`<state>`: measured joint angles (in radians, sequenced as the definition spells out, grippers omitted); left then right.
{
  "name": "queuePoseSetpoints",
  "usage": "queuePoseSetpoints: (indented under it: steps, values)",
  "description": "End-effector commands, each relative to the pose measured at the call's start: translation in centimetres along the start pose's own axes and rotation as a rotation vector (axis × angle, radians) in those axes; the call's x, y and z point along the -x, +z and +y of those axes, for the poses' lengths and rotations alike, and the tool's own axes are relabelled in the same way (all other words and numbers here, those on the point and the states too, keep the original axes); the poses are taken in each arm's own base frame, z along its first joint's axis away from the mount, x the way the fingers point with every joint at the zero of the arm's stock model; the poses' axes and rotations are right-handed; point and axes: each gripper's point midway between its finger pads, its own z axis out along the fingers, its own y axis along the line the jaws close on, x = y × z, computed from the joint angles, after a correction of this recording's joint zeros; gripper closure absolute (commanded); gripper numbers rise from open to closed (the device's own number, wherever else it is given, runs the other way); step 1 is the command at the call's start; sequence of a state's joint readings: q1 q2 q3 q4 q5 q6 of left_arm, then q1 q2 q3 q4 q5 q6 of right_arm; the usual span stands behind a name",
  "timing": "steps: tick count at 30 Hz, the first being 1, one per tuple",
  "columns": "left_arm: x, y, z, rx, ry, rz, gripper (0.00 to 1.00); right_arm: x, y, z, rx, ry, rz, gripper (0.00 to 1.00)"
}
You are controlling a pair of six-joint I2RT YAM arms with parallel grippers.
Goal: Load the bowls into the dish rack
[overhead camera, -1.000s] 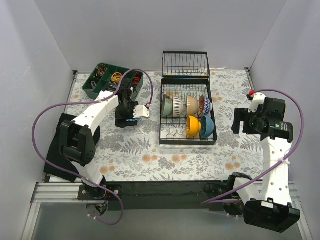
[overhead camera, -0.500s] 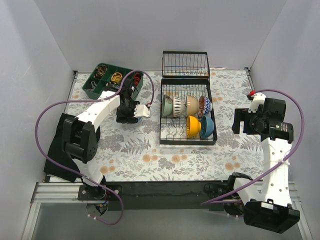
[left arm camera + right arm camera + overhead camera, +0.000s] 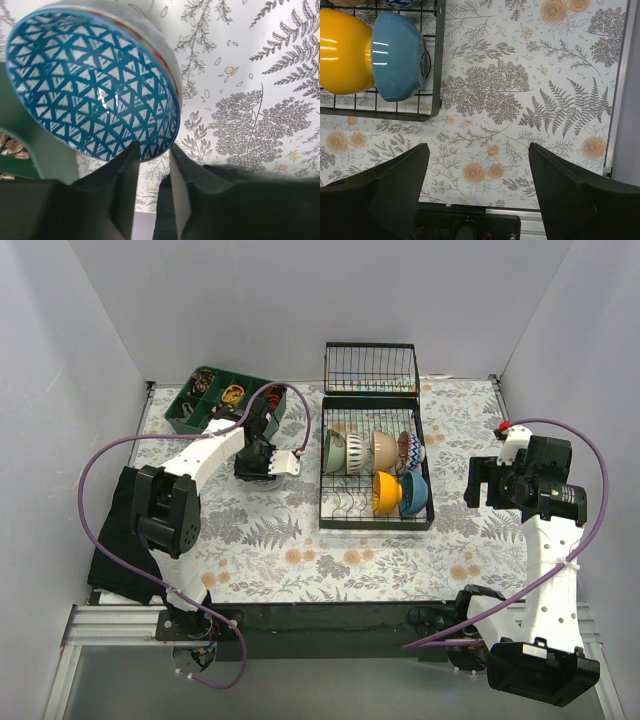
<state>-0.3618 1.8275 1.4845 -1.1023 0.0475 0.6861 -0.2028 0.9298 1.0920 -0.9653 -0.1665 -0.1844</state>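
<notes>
While six bowls (image 3: 385, 492) stand in the dish rack (image 3: 375, 526), we judge one left: the blue-patterned bowl (image 3: 95, 80) on the surface (image 3: 300, 560) left of it. Our left hand (image 3: 152, 150) straddles its rim; whether it clamps, we cannot say. Our right hand (image 3: 477, 147) hangs released.

The top camera sits above and behind the arm bases (image 3: 190, 625), far off, looking down and forward over the whole cloth (image 3: 300, 570) to the back wall (image 3: 320, 300). The left wrist camera looks past its fingers (image 3: 100, 200), very near a patterned bowl (image 3: 95, 85) that fills its upper left. The right wrist camera hangs higher, facing straight down on the cloth. It shares the rack (image 3: 438, 60) at its near right corner with the top view
</notes>
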Motion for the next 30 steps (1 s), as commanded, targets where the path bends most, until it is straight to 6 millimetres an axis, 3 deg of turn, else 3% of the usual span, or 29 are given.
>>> queuePoseSetpoints:
  steps: [1,5,11,13,15,16,21,25,30]
  values:
    - [0.3,-2.2,2.0,0.062,0.014,-0.011,0.76,1.0,-0.1,-0.2,-0.009,0.007,-0.04,0.11]
    - [0.5,-3.0,1.2,0.049,0.014,-0.025,0.87,1.0,0.1,-0.2,-0.004,0.008,-0.039,0.11]
    - [1.3,-4.3,0.0,0.053,-0.007,-0.074,0.94,0.9,0.3,-0.1,0.0,0.012,-0.035,0.12]
    - [1.6,-4.1,-0.3,0.062,-0.012,-0.092,0.88,0.9,0.4,-0.1,0.001,0.012,-0.036,0.12]
    - [1.7,-4.0,-0.1,0.105,-0.018,-0.109,0.65,0.8,0.5,-0.1,0.003,0.014,-0.033,0.11]
    - [1.9,-4.0,-0.1,0.115,-0.012,-0.116,0.63,0.8,0.5,0.0,0.006,0.013,-0.032,0.11]
    - [2.8,-2.5,-0.8,0.058,-0.048,-0.16,0.56,0.8,0.5,-0.1,0.005,0.015,-0.03,0.12]
    - [3.8,-1.9,0.4,0.045,-0.101,-0.198,0.49,0.8,0.5,-0.2,-0.001,0.015,-0.029,0.12]
    - [4.5,-0.6,1.0,0.009,-0.113,-0.228,0.48,0.8,0.4,-0.3,-0.007,0.016,-0.034,0.12]
